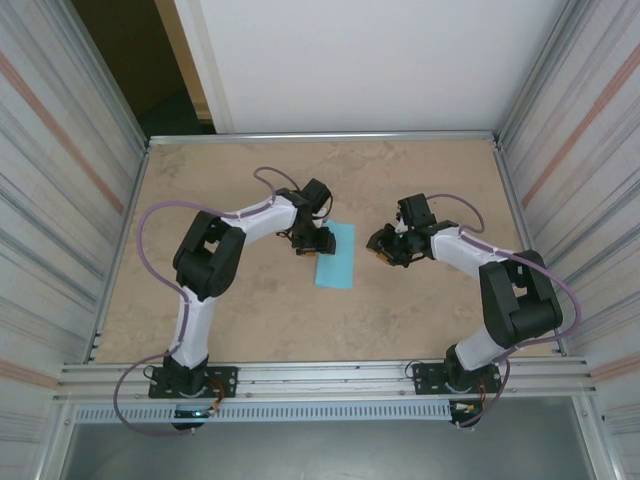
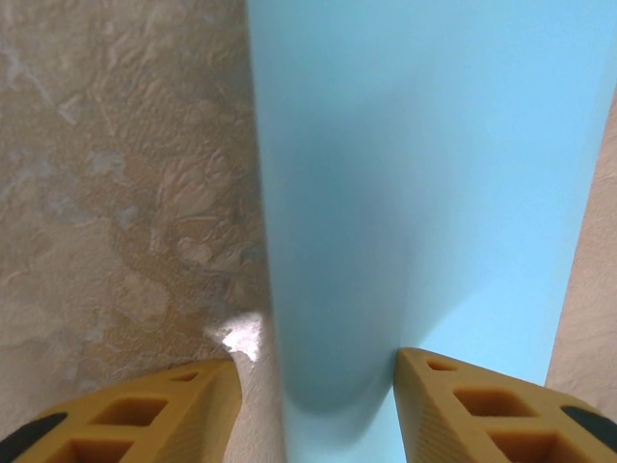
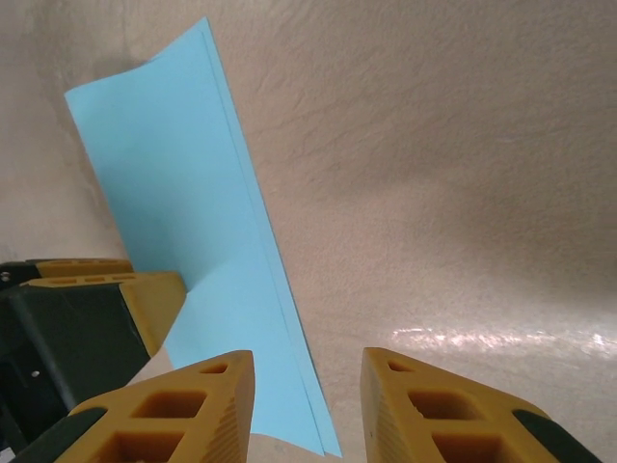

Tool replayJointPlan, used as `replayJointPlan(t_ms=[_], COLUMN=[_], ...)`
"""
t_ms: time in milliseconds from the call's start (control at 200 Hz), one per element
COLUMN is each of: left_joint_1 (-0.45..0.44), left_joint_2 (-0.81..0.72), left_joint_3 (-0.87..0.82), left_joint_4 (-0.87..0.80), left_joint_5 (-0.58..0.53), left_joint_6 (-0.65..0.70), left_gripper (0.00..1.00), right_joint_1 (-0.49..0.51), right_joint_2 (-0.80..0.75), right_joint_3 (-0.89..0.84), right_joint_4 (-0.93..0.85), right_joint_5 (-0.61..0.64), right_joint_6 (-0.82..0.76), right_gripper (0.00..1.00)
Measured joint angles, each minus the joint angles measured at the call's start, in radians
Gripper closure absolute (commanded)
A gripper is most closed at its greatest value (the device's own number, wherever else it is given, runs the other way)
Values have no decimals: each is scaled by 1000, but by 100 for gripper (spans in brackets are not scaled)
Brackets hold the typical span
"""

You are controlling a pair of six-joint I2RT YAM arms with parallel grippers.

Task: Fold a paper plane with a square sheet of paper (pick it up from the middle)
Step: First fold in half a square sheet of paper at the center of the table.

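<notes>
The square sheet of paper (image 1: 337,258) lies mid-table, folded in half into a long light-blue rectangle, with no pointed plane outline. My left gripper (image 1: 312,241) stands low over its left edge. In the left wrist view that gripper (image 2: 318,376) is open, one finger on the table and the other on the sheet (image 2: 415,174), which bulges up slightly between them. My right gripper (image 1: 383,247) hovers just right of the paper. It (image 3: 308,371) is open and holds nothing. The sheet's (image 3: 183,212) two-layered edge runs beside its left finger.
The mottled tan table (image 1: 230,190) is boxed in by ribbed metal walls on the left (image 1: 60,200) and right (image 1: 580,180). An aluminium rail (image 1: 320,378) carries both arm bases at the near edge. A white panel (image 1: 370,60) stands behind.
</notes>
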Motion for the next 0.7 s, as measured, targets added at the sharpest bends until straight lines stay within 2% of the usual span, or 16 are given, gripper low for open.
replayJointPlan(t_ms=[702], left_joint_1=[-12], left_joint_2=[47], left_joint_3=[75], left_joint_4=[-78], left_joint_5=[-21], left_joint_6=[-12], left_gripper=[42], right_joint_1=[-1], right_joint_2=[0], right_joint_3=[-16], right_joint_4=[22], right_joint_5=[-5], right_joint_6=[7], right_gripper=[67])
